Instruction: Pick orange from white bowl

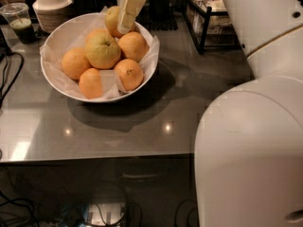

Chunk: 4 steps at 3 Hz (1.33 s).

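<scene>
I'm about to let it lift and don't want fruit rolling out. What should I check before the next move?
1. End effector at the orange, at the bowl's far side: ok.
2. Golden orange targeted, not the yellow-green fruit: ok.
3. Orange held firmly: cannot tell.
4. Orange clear of neighbouring fruit: cannot tell, they overlap in this view.
5. White bowl sitting flat on the table: ok.
6. Drink cup out of the way, left of the bowl: ok.
</scene>
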Available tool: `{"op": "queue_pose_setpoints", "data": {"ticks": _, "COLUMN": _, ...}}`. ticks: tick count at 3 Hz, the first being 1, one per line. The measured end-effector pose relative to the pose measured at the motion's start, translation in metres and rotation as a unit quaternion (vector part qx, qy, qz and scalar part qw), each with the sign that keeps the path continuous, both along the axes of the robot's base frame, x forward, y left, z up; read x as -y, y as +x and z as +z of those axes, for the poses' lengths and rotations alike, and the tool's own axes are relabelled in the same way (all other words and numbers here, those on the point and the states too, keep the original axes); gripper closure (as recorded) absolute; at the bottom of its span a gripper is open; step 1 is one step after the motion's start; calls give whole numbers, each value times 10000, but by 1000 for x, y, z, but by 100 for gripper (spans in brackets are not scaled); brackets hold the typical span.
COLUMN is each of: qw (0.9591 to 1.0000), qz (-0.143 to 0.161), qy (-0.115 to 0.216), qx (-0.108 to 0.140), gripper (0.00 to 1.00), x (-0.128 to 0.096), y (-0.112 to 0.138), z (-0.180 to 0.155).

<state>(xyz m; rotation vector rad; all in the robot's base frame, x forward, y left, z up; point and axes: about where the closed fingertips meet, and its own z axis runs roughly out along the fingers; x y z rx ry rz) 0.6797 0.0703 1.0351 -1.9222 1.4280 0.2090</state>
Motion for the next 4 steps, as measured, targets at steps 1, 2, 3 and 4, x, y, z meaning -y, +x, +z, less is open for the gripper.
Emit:
{"op": "queue_pose_setpoints", "data": {"ticks": 1, "qw": 9999, "qz": -94, "qy": 38, "qx": 39, "gripper": 0, "x": 2, "y": 10, "z": -1}}
{"op": "queue_pose_setpoints", "data": {"ticks": 2, "qw": 9996, "qz": -217, "qy": 181, "qx": -73, "gripper": 0, "x": 12, "y": 28, "z": -24}}
{"op": "queue_pose_setpoints", "data": {"ticks": 3, "qw": 9996, "qz": -219, "qy": 181, "qx": -75, "gripper": 0, "x": 12, "y": 28, "z": -24}}
{"op": "queue_pose_setpoints", "data": {"ticks": 4, "qw": 9996, "qz": -219, "qy": 181, "qx": -75, "gripper": 18, "x": 12, "y": 28, "z": -24}}
